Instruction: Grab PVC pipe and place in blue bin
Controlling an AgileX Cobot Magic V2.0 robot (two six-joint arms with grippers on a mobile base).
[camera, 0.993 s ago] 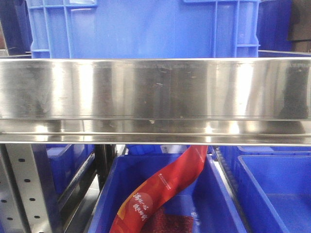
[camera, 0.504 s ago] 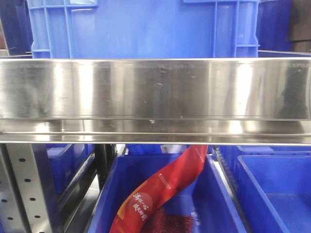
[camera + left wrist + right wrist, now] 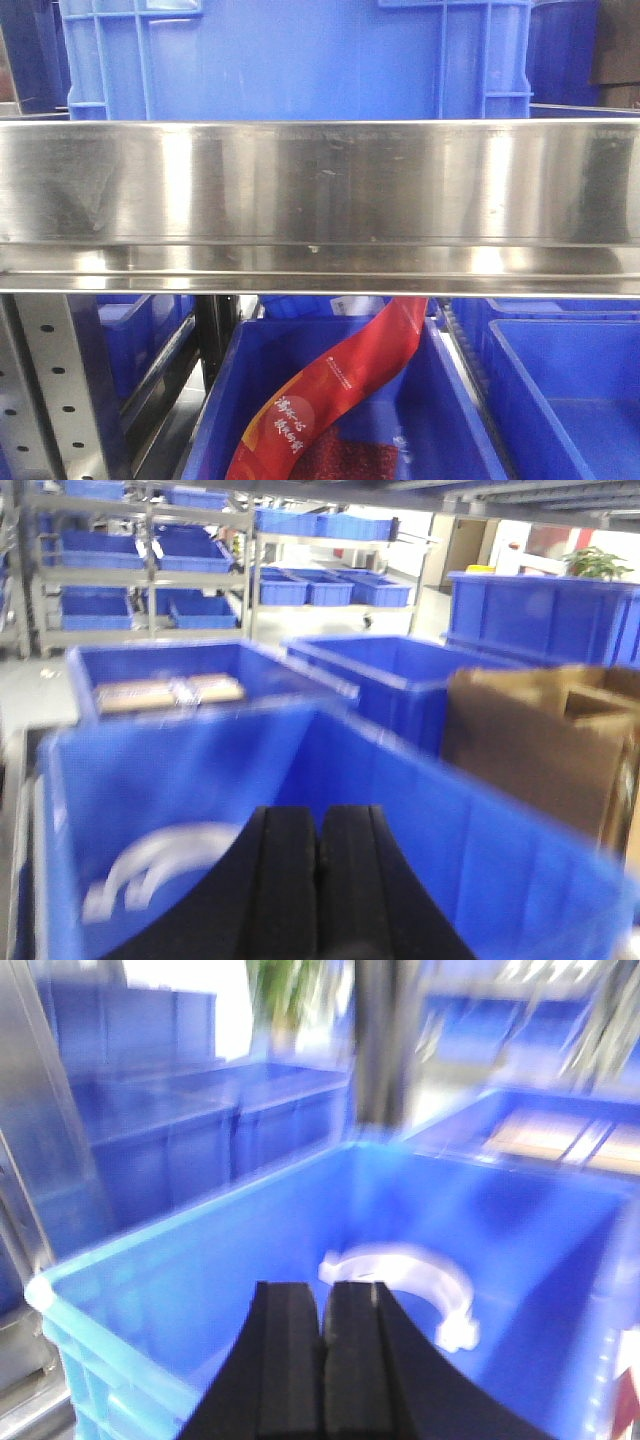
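The PVC pipe (image 3: 415,1272), a small white arch with a tab at its end, lies on the floor of the blue bin (image 3: 190,1260) in the right wrist view. My right gripper (image 3: 326,1292) hangs just over its near side, shut with nothing between the pads. The left wrist view shows the same white piece (image 3: 150,865), blurred, inside the blue bin (image 3: 460,860), to the left of my left gripper (image 3: 320,815). That gripper is shut and empty too. Neither gripper shows in the front view.
A steel shelf rail (image 3: 320,185) crosses the front view, with a large blue crate (image 3: 300,60) behind it. Below are blue bins, one holding a red packet (image 3: 330,390). More blue bins (image 3: 390,675), a cardboard box (image 3: 545,730) and shelving (image 3: 150,570) stand around.
The front view has shifted very slightly, so the crate behind the rail sits a little further right. Nothing else differs.
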